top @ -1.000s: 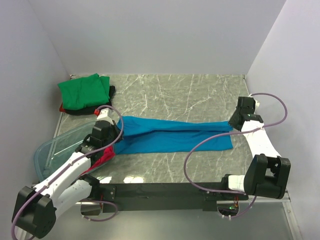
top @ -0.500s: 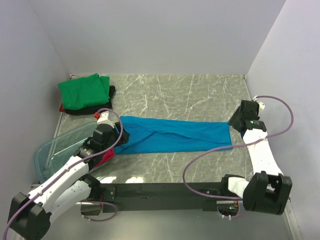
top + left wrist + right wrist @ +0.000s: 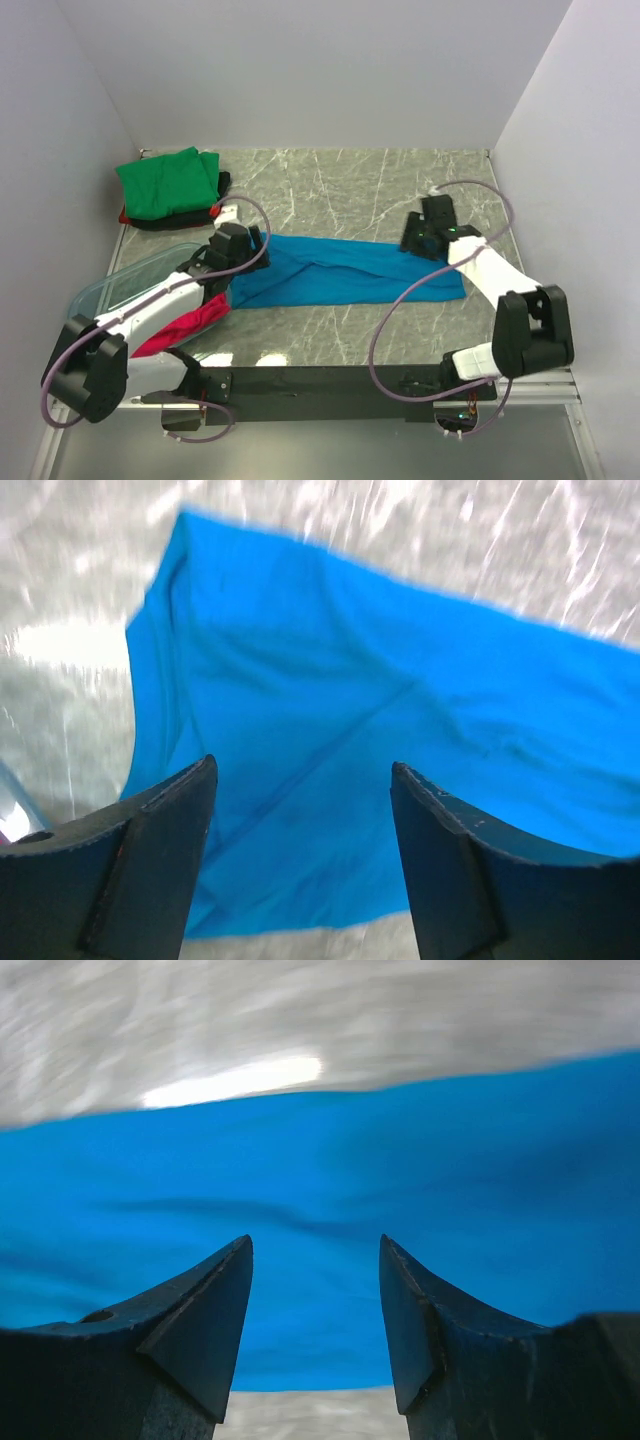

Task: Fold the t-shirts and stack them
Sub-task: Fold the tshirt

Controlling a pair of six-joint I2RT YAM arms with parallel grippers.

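Observation:
A bright blue t-shirt (image 3: 350, 272) lies as a long strip across the middle of the table. My left gripper (image 3: 252, 250) hovers open over its left end, with blue cloth (image 3: 400, 710) under the spread fingers (image 3: 170, 820) and nothing between them. My right gripper (image 3: 413, 243) is open above the right part of the strip. In the right wrist view the blue t-shirt (image 3: 320, 1170) fills the space beyond the empty right gripper (image 3: 315, 1245). A folded green t-shirt (image 3: 165, 182) rests on a black one (image 3: 222, 185) at the back left. A magenta-red t-shirt (image 3: 195, 322) lies bunched under my left arm.
A clear plastic bin (image 3: 110, 290) sits at the near left, partly under my left arm. White walls close in the table on the left, back and right. A black rail (image 3: 330, 380) runs along the near edge.
Both grippers have opened and let go of the blue t-shirt's ends. The strip now lies flat. The right arm swung left over it, and the left arm reached forward and right.

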